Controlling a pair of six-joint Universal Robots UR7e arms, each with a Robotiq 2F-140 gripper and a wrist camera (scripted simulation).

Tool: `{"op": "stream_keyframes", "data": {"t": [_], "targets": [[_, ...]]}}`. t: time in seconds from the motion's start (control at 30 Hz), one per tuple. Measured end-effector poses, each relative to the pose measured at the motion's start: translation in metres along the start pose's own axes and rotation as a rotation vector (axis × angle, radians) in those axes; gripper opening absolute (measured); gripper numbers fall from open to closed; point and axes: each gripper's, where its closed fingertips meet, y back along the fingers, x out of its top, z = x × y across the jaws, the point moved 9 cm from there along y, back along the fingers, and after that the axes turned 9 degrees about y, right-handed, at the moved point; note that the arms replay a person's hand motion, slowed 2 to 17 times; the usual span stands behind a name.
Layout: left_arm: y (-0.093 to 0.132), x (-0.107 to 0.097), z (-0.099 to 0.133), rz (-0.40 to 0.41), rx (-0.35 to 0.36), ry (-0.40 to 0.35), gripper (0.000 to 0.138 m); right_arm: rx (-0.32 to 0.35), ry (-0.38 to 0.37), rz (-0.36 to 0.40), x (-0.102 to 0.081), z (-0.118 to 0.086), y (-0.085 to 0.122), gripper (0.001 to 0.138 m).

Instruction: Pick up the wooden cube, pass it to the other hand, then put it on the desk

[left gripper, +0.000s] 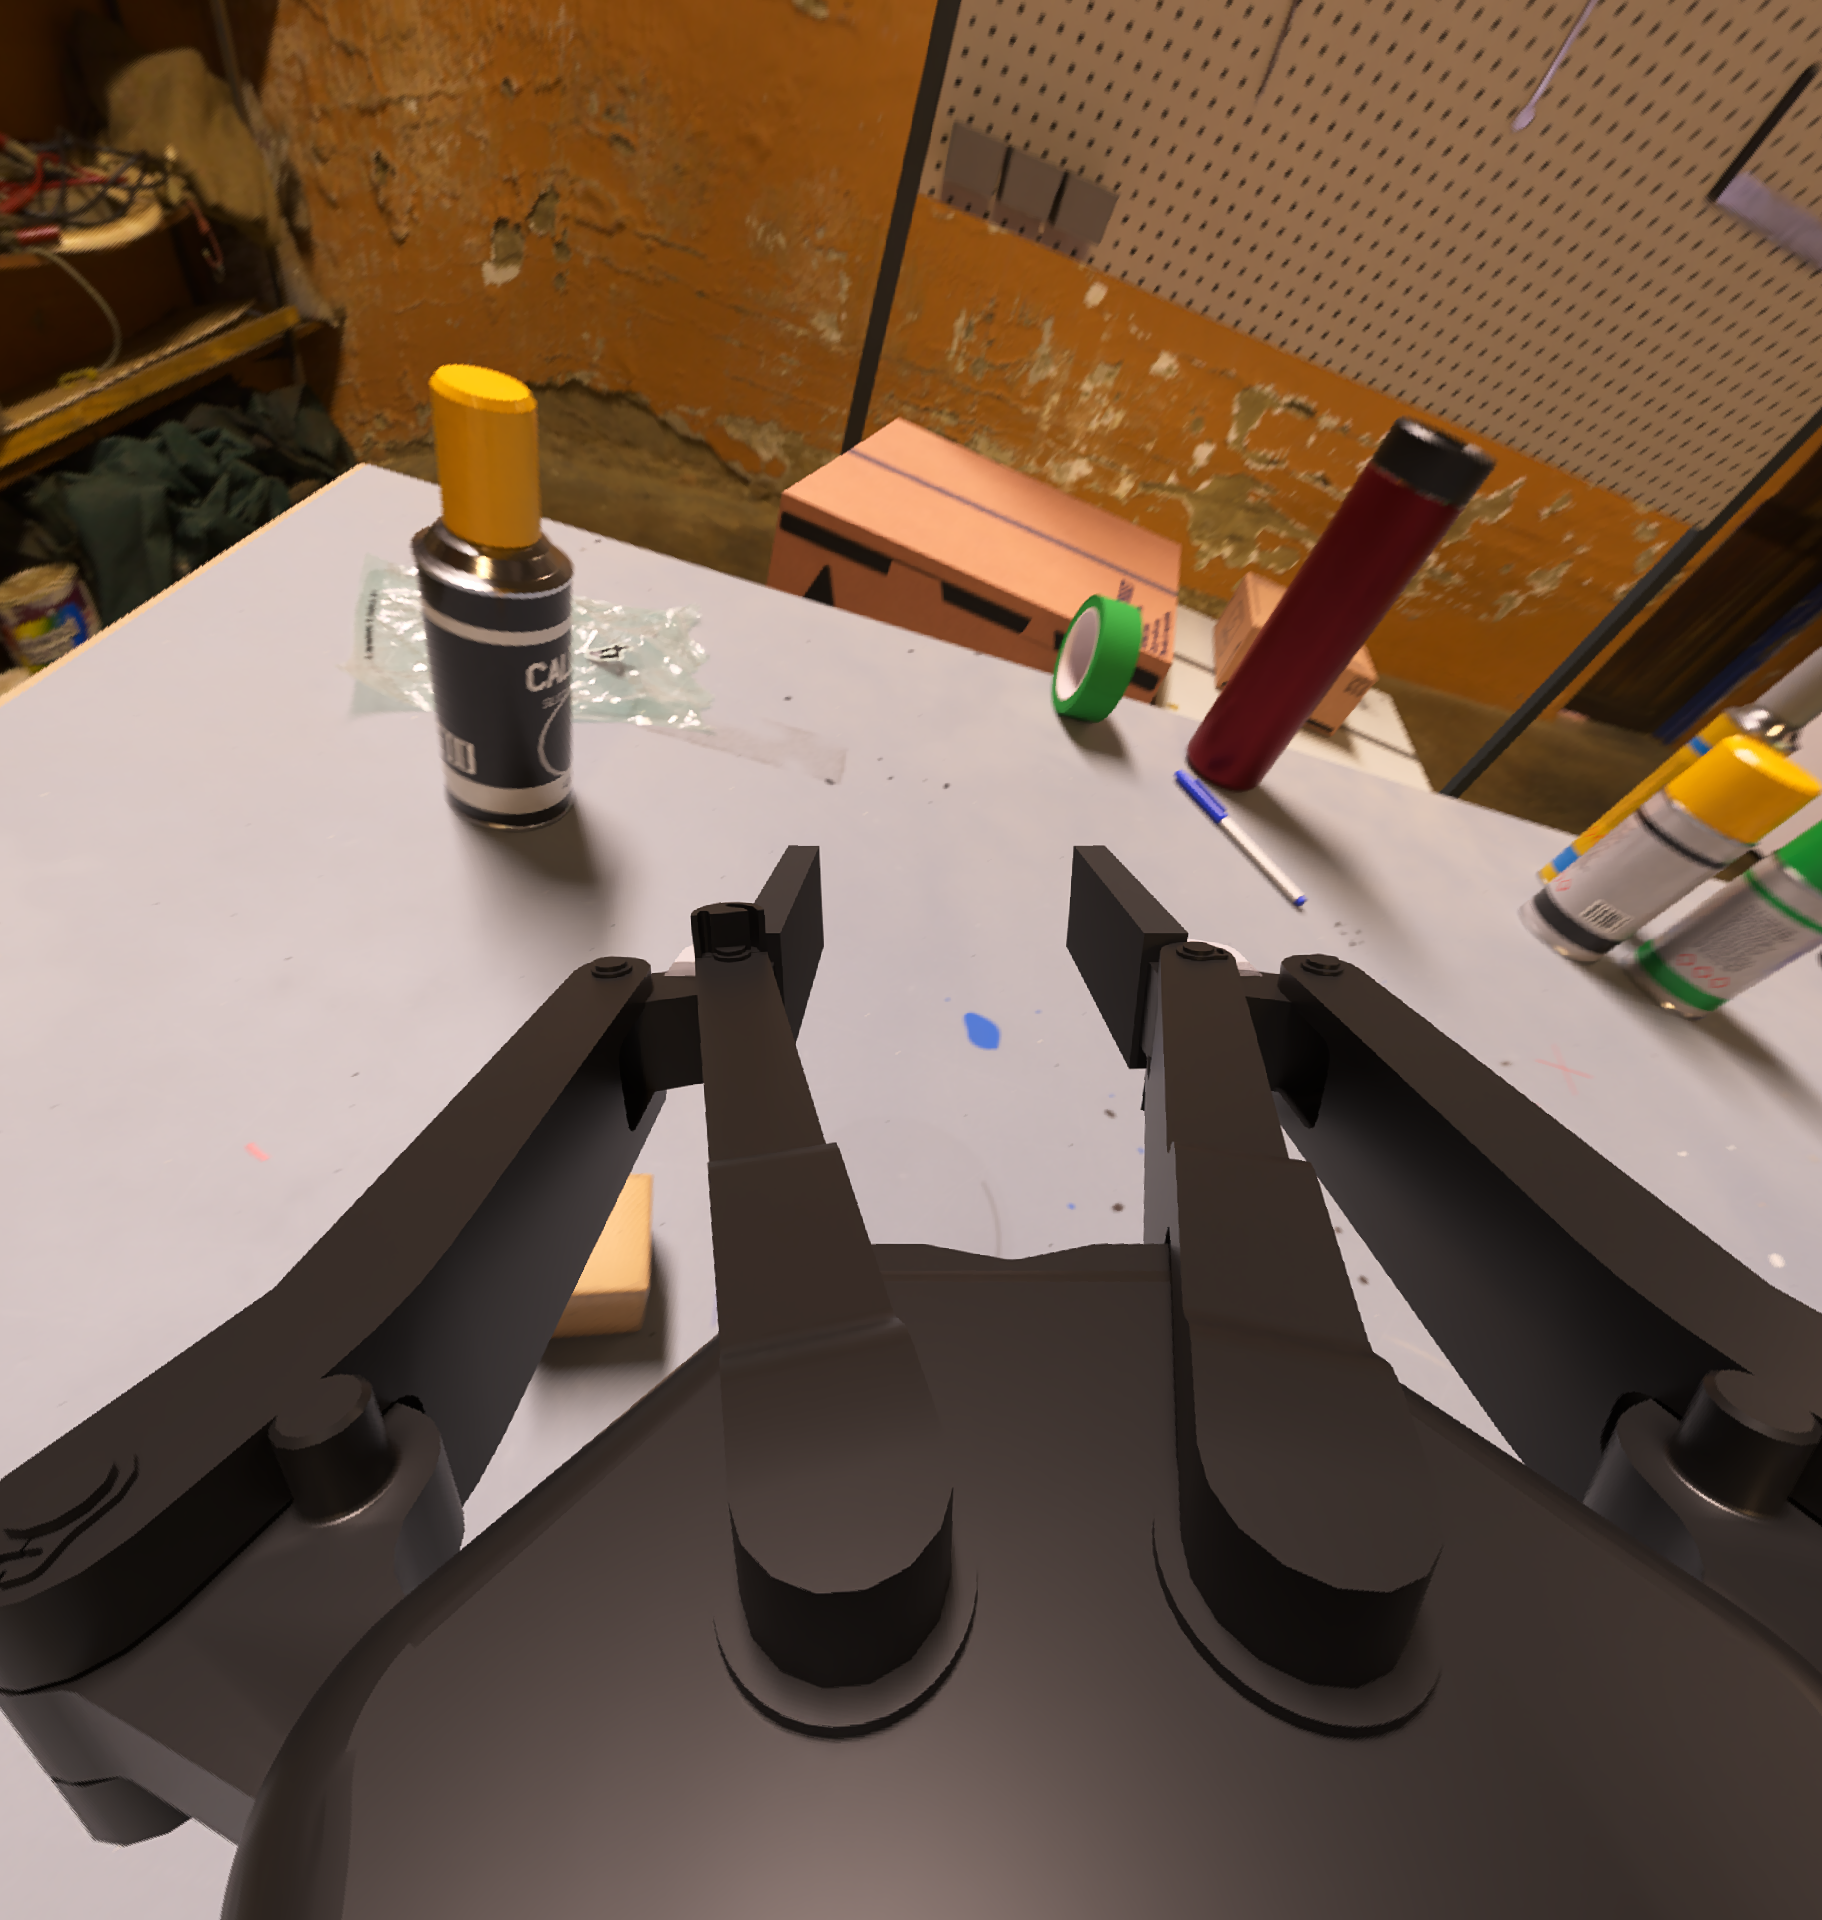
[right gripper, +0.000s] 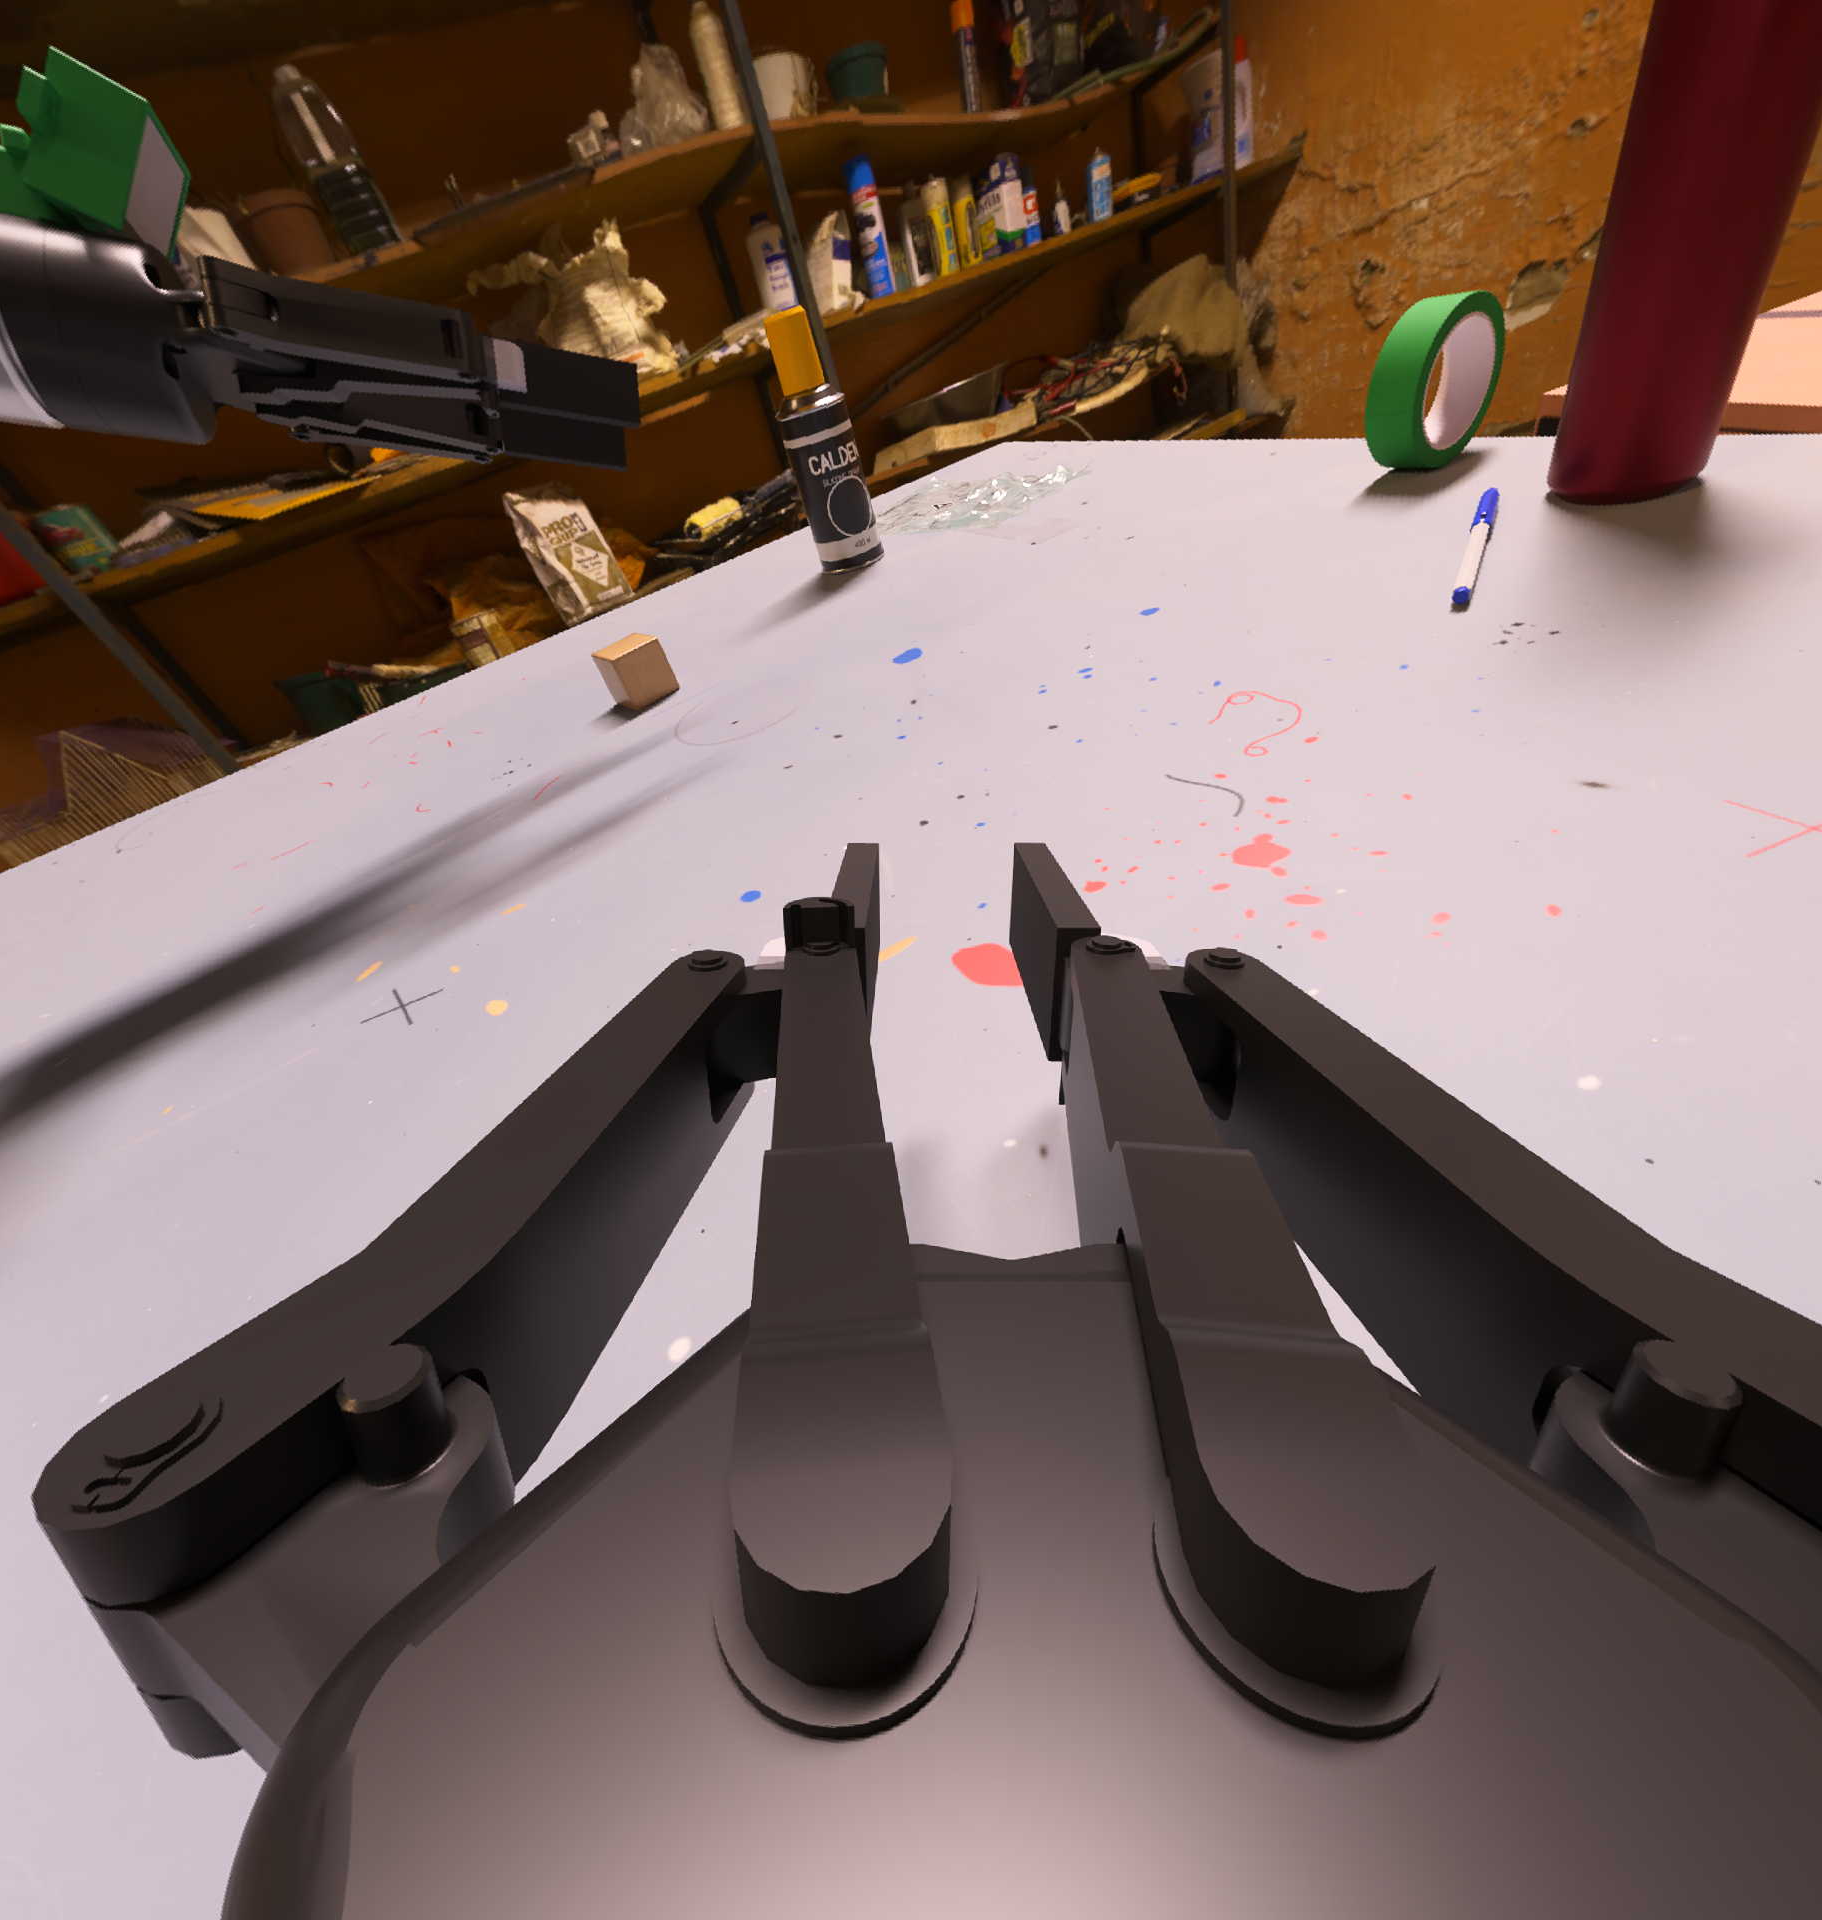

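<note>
Your left gripper (left gripper: 945, 940) hangs above the grey bench (left gripper: 211, 935), jaws spread with nothing between them. The wooden cube (left gripper: 611, 1273) sits on the bench just left of those jaws, partly hidden by a finger link; from the right wrist it (right gripper: 635, 670) stands alone, well apart from your right gripper (right gripper: 943, 914), whose jaws are likewise spread and hold nothing. Writing appears on the dark spray can (left gripper: 496, 613) with yellow cap, on two more cans (left gripper: 1696, 894) at the right, and on the cardboard box (left gripper: 974, 551). Green tape roll (left gripper: 1094, 657), maroon cylinder (left gripper: 1322, 613) and blue pen (left gripper: 1239, 837) lie beyond.
</note>
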Motion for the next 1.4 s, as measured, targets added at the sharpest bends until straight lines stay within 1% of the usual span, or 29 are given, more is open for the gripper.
{"op": "stream_keyframes", "data": {"t": [0.27,0.43,0.63,1.07,1.4], "targets": [[0.001,-0.005,-0.024,-0.076,0.131,-0.034,0.064,0.004,0.003,-0.007,0.000,-0.001,-0.001,0.034],[0.001,-0.010,-0.036,-0.114,0.199,-0.049,0.064,0.006,0.006,-0.013,0.000,-0.001,-0.002,0.034],[0.001,-0.015,-0.044,-0.149,0.248,-0.068,0.065,0.005,0.010,-0.019,0.000,-0.001,-0.002,0.034],[-0.004,-0.028,-0.054,-0.231,0.333,-0.116,0.066,0.007,0.011,-0.025,0.000,-0.002,-0.003,0.034],[-0.010,-0.036,-0.059,-0.311,0.435,-0.186,0.074,0.012,-0.001,-0.019,0.000,-0.001,-0.004,0.034]]}}
